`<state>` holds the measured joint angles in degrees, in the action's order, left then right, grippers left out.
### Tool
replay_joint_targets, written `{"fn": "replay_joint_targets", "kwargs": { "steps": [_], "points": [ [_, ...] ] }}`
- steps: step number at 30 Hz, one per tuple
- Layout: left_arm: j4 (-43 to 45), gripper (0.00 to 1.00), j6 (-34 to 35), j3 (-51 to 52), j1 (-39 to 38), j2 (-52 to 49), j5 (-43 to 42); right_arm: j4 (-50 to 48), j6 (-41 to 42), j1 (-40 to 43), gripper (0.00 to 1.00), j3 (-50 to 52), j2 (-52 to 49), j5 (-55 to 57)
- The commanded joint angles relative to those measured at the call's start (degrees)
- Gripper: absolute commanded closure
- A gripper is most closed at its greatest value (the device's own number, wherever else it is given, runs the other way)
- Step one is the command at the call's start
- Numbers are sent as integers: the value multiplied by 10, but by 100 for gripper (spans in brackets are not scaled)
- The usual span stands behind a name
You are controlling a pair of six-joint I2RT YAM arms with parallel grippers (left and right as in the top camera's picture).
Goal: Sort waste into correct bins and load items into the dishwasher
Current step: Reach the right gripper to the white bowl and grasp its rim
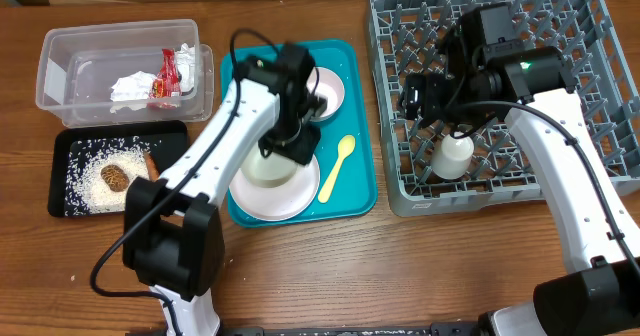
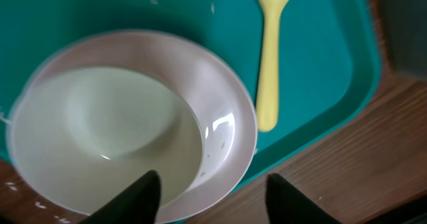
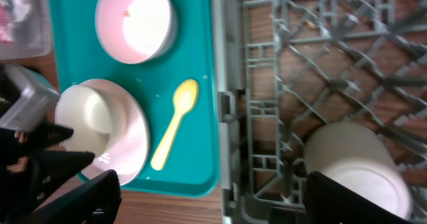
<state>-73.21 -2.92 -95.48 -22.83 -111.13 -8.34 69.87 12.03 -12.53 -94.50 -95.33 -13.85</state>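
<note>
A brown wooden surface (image 1: pixel 400 266) carries a teal plastic tray (image 1: pixel 360 126) at centre and a square grey plastic dish rack (image 1: pixel 600 126) at right. The left tool (image 2: pixel 212 179) hangs released over a small white bowl (image 1: pixel 262 168) resting on the round white plate (image 1: pixel 290 201) in the teal tray. The right tool (image 3: pixel 212 181) gapes empty above the rack, beside a small white cup (image 1: pixel 453 156).

Pale yellow spoon (image 1: pixel 337 168), teal tray (image 1: pixel 362 106), grey rack (image 1: pixel 590 36)
</note>
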Motion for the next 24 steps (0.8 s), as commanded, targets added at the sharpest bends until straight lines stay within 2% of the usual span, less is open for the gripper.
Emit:
{"fn": "replay_joint_targets", "kwargs": {
  "steps": [1, 5, 7, 11, 14, 17, 24],
  "points": [
    [-65, 41, 46, -127, 28, 6, 15, -27, 15, -28, 11, -9, 9, -36],
    [-105, 40, 67, -220, 94, 6, 12, -73, 46, -75, 13, 5, 7, -38],
    [-105, 37, 80, -245, 132, 6, 11, -93, 62, -103, 15, 8, -3, -38],
    [-96, 25, 80, -254, 202, 5, -19, -135, 101, -166, 19, 8, -46, -36],
    [-101, 23, 73, -253, 240, 0, -23, -161, 136, -206, 20, 8, -88, -22],
    [-105, 23, 68, -252, 258, -2, -22, -175, 169, -238, 23, 8, -129, -3],
    [-105, 23, 59, -246, 261, -2, -22, -177, 213, -275, 41, 8, -212, 5]
  ]
}}
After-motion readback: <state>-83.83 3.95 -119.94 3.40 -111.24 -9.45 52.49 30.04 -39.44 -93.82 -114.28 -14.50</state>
